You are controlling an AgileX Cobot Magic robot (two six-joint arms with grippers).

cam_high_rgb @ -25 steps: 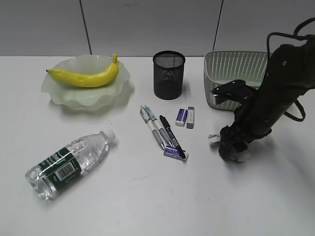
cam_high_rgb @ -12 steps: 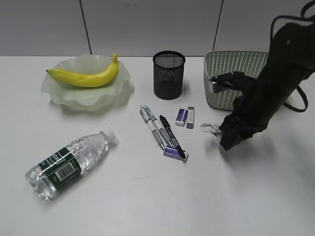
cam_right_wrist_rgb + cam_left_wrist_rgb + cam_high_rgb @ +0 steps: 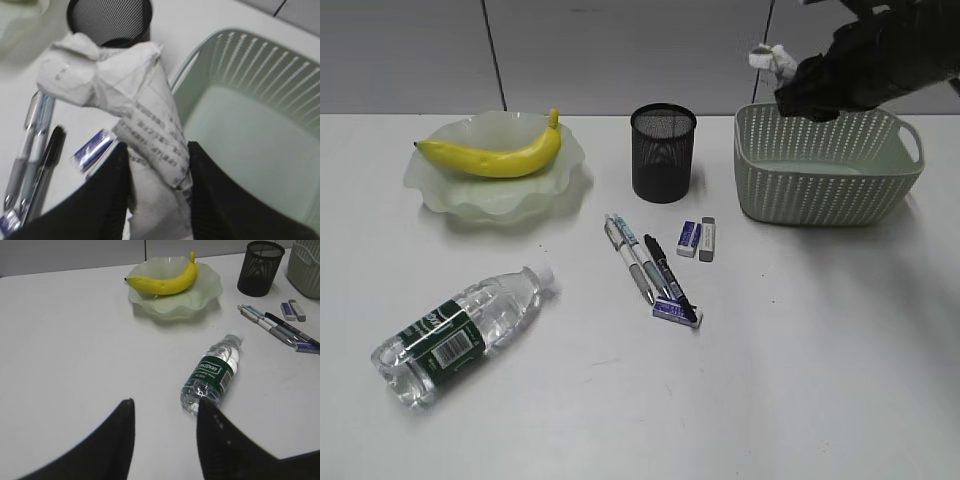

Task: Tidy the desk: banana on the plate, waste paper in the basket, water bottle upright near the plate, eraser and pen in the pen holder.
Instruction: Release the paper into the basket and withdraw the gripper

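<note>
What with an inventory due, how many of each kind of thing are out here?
Banana: 1
Plate: 1
Bottle: 1
Pen holder: 1
Basket: 1
Paper: 1
Pens: 3
Erasers: 3
Total: 12

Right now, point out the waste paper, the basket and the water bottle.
waste paper [image 3: 135, 95]: right wrist view, on its printed crumpled middle.
basket [image 3: 820, 190]: exterior view, on its perforated front wall.
water bottle [image 3: 445, 335]: exterior view, on its dark green label.

Crumpled printed waste paper [image 3: 135, 100], seemingly matt.
</note>
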